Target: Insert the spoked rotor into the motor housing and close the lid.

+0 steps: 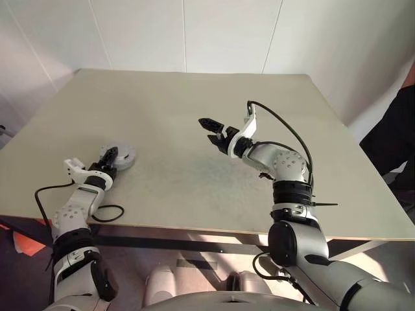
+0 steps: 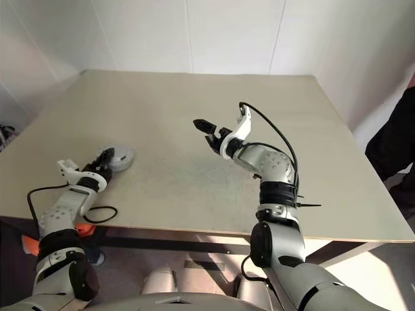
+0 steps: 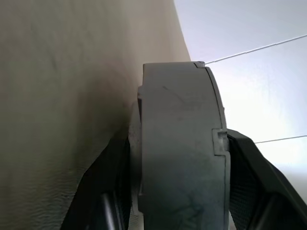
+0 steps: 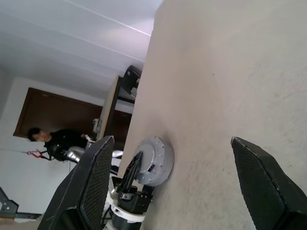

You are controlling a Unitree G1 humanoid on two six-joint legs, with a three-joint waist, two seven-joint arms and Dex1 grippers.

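A thick round grey disc [image 1: 123,155] sits at the table's left side. A seam round its rim [image 3: 213,139] marks it as the motor housing with the lid [image 4: 154,155] seated on it. My left gripper [image 1: 110,157] is letting go of it, with one finger [image 3: 259,182] on each flat face. I cannot tell whether the disc rests on the table or hangs just above it. The spoked rotor is hidden. My right gripper [image 1: 209,129] hovers open over the middle of the table, well to the right of the disc, with nothing between its fingers [image 4: 91,187].
The beige table [image 1: 194,175] is wide, with white walls behind it. A black cable loop [image 1: 107,210] lies at the front edge by my left arm. A person in dark clothes [image 1: 397,136] stands past the right edge, and another person [image 4: 53,141] stands far off.
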